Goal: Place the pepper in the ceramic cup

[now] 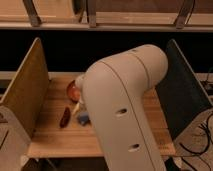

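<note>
The pepper [65, 117] is a slim dark red piece lying on the wooden table [55, 137], left of centre. A larger round reddish item [73, 90] sits just behind it. My big white arm [125, 100] fills the middle of the view. Only a small pale part of my gripper [78, 108] shows past the arm's left edge, right of the pepper and below the round item, apart from the pepper. A small bluish-grey thing [83, 119] lies under it. No ceramic cup shows; the arm may hide it.
A tan panel [25, 90] walls the table's left side and a dark panel [182, 90] the right. A shelf rail [100, 22] runs across the back. The table's front edge [60, 150] is close. Cables [202, 135] hang at the lower right.
</note>
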Controlling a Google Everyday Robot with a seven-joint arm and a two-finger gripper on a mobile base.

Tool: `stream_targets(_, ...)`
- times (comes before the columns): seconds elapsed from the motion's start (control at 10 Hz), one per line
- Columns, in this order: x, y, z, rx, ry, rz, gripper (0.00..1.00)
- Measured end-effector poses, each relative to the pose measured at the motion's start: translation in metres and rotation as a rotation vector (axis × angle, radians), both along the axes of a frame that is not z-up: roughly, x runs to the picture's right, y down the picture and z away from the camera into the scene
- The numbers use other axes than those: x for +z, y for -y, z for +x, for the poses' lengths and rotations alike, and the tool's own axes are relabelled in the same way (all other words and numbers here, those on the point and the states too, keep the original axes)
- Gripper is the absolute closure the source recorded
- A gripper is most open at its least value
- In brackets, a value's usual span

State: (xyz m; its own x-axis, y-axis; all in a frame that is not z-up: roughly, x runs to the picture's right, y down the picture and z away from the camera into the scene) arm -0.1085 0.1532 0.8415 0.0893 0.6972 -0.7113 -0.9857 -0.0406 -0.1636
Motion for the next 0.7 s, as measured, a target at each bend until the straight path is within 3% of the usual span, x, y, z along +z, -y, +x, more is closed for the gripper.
stream_targets(0.7,0.0001,-0.0002,0.0,0.0,0.0,0.0,0.2)
